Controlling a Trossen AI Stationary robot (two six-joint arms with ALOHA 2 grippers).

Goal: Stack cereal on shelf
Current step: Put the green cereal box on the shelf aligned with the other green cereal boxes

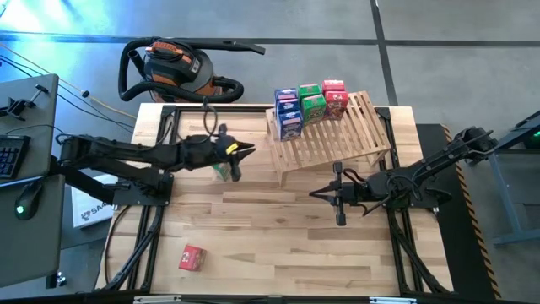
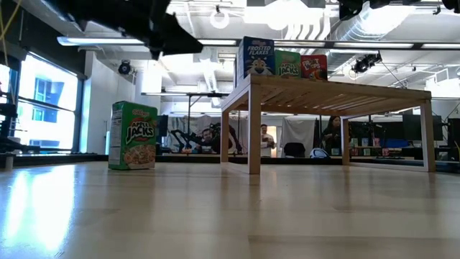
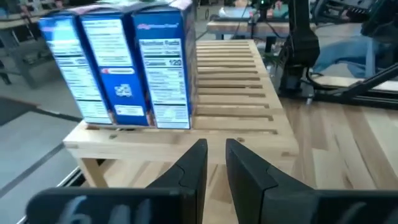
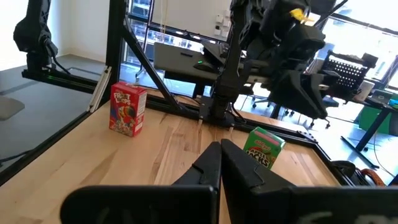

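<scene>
The wooden slatted shelf [image 1: 333,131] stands at the table's far right. Blue [image 1: 288,114], green [image 1: 312,101] and red boxes [image 1: 335,97] stand upright on its far left end; the blue ones stand at the upper left of the left wrist view [image 3: 118,62]. One green box [image 1: 224,171] stands upright on the table left of the shelf, also in the low view [image 2: 133,135]. A red box [image 1: 192,257] lies near the table's near left corner. My left gripper [image 1: 250,150] hovers above the green box, pointing at the shelf, with a narrow gap between its fingers [image 3: 215,158] and empty. My right gripper [image 1: 316,194] is shut and empty in front of the shelf.
A shop vacuum [image 1: 173,67] stands on the floor behind the table's far left edge. Black frame rails [image 1: 152,228] run along the table's left and right sides. Bare planks [image 1: 278,245] lie between the red box and my right arm. People sit in the room behind.
</scene>
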